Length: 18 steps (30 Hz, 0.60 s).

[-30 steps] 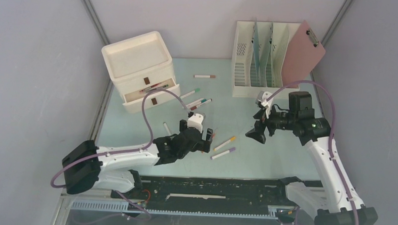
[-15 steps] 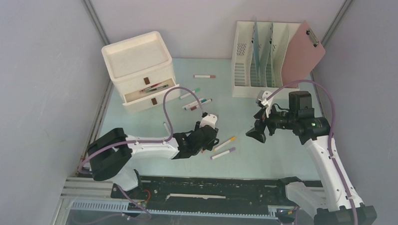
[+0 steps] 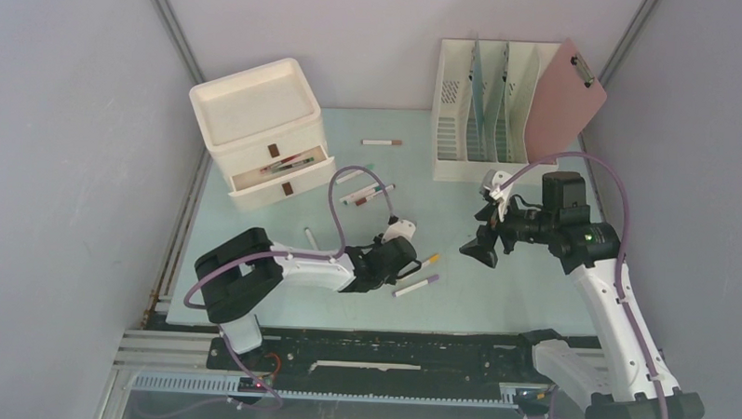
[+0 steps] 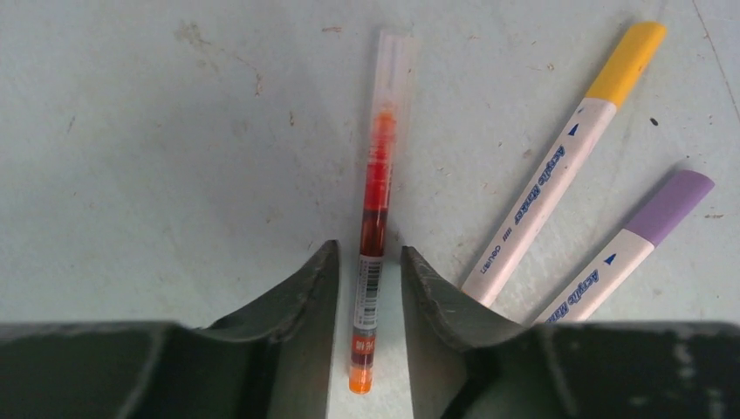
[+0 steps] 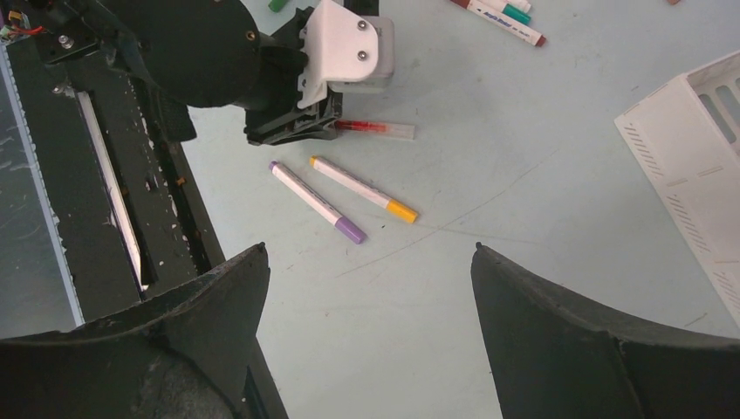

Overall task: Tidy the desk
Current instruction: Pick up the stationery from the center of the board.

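You are seeing a black slotted rail (image 3: 390,355) running along the near edge of the pale green table (image 3: 495,298), which is showing scuffs and sitting between grey walls (image 3: 72,115). Your left fingers (image 4: 297,297) are straddling a red pen (image 4: 375,201), not yet pinching it, beside a yellow-capped marker (image 4: 558,166) and a purple-capped marker (image 4: 628,253). Your right fingers (image 5: 558,340) are hanging spread and empty on the right. A cream drawer unit (image 3: 259,122) is standing far left, with a file rack (image 3: 487,111) and a pink clipboard (image 3: 567,100) far right.
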Available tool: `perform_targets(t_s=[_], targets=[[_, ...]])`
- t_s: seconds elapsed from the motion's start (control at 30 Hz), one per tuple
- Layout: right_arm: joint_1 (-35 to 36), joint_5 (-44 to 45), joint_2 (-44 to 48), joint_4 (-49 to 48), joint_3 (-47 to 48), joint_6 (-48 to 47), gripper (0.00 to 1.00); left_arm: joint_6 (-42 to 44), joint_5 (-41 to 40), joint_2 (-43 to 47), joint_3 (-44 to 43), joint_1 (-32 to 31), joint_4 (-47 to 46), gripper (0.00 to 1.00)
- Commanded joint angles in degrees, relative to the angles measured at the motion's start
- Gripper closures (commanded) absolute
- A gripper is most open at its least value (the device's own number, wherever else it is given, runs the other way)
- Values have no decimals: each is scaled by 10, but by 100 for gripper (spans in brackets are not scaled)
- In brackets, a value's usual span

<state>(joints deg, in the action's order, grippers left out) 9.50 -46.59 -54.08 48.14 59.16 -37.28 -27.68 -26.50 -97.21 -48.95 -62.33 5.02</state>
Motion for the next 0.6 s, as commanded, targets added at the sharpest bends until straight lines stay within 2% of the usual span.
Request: perform_targets(t_s=[0.0,0.3,0.4,0.57], targets=[[6,-2,6,-10,-2,-12,8,12,-8,-22,-24,-2,1,64],[11,0,9,-9,-2,-15,7,11,-11,-33,-21,-2,5,87],[11,-4,12,-9,-2,-14,8,14,-12,-35,-23,-2,8,99],[12,-41,5,-5,-2,-10,8,36,-45,-6,-8,6,6,100]])
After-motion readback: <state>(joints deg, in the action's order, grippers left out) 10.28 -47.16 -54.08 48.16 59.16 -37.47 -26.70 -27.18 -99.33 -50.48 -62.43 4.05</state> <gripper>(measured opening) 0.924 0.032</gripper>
